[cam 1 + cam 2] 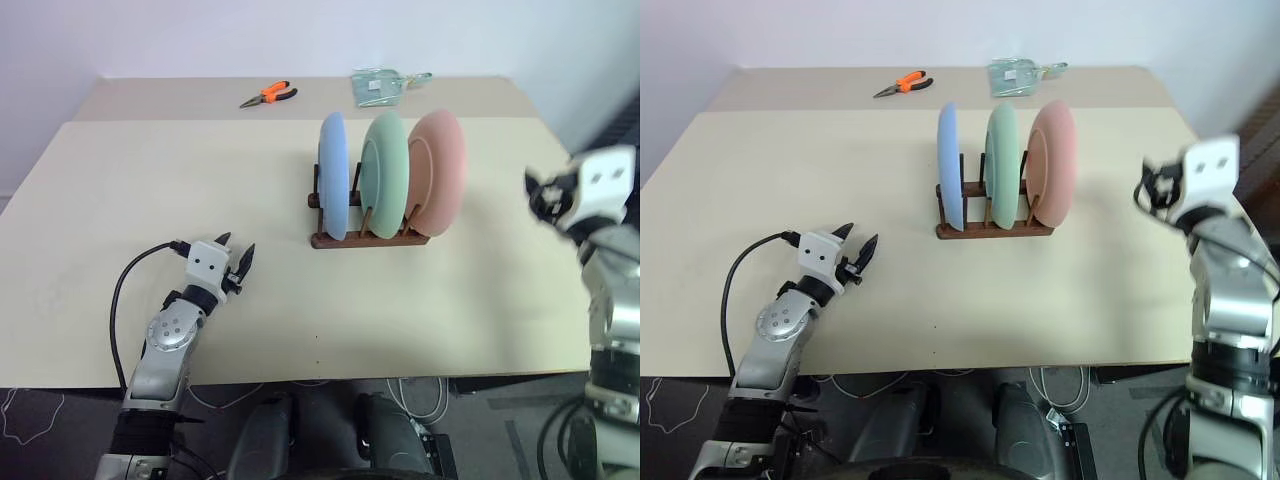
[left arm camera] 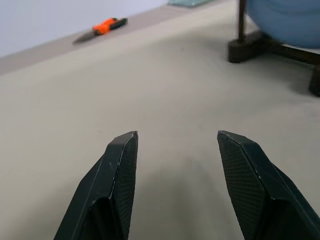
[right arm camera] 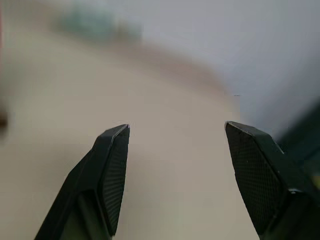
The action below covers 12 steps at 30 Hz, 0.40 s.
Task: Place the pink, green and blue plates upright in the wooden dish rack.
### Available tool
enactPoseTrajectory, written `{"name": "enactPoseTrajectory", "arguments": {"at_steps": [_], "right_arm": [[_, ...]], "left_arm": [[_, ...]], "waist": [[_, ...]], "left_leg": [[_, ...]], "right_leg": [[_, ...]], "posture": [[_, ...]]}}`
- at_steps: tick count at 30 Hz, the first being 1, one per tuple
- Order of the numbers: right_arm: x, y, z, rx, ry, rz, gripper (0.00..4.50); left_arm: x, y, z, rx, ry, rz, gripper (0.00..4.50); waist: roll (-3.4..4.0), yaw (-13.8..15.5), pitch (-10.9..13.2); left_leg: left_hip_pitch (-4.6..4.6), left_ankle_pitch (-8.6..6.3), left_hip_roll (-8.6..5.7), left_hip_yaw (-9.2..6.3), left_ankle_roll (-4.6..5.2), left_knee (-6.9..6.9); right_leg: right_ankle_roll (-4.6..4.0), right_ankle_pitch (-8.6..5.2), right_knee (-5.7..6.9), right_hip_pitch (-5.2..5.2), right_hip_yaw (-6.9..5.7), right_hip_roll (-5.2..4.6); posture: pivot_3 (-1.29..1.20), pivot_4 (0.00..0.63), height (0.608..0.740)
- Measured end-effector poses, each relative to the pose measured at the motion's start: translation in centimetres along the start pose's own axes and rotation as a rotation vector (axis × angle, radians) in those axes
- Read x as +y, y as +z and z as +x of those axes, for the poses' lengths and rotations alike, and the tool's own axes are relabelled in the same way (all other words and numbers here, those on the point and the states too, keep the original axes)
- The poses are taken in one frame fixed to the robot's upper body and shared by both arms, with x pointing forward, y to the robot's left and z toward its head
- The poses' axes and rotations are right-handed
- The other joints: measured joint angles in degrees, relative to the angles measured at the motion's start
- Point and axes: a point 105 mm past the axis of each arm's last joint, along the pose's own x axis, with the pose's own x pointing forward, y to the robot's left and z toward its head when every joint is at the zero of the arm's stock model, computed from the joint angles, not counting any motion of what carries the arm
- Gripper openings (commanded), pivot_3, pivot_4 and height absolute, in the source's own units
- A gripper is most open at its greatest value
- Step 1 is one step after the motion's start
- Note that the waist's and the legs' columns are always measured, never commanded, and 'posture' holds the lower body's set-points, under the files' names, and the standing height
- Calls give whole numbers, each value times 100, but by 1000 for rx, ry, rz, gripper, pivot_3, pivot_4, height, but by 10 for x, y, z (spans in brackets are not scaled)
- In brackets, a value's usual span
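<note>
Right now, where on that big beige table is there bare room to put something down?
Most of the beige tabletop is bare: the wide stretch between the open left gripper and the dark wooden dish rack, and the near strip before the rack. It is crowded only at the dish rack and at the far edge, by the orange-handled pliers and clear packet.

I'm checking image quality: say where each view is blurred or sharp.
Left eye view: right end effector smeared, plates and wooden dish rack crisp. Left wrist view: fingers sharp, pliers softer. Right wrist view: fingers sharp, background smeared.
</note>
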Motion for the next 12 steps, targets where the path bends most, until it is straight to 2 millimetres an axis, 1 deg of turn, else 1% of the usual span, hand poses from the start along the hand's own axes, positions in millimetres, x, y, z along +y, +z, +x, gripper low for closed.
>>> {"name": "enactPoseTrajectory", "arguments": {"at_steps": [1,3,7,9,12], "right_arm": [[7,-5,-2,2,33,8,3077],[15,-7,-3,-14,68,26,3077],[27,-4,-2,-51,111,35,3077],[39,-7,-2,-50,151,48,3077],[55,-11,-2,-47,213,83,3077]], "left_arm": [[0,0,0,-3,-1,4,2566],[0,1,0,-4,-1,6,2566],[3,-6,-7,24,4,16,2566],[5,-11,-11,42,12,17,2566],[10,-11,-14,44,34,18,2566]], "waist": [[11,-63,0],[15,-110,-3],[14,-87,-3],[13,-69,-4],[13,-47,-4]], "left_leg": [[3,1,2,1,0,3],[12,1,6,1,0,11],[13,1,6,1,0,14],[12,1,5,1,1,14],[9,1,1,0,1,16]], "right_leg": [[0,0,4,0,2,3],[0,0,11,4,5,11],[1,-2,11,8,4,22],[3,-1,11,8,3,19],[3,-1,11,8,2,13]], "posture": [[0,150,738],[0,150,738],[0,150,738],[0,150,738],[0,150,738]]}}
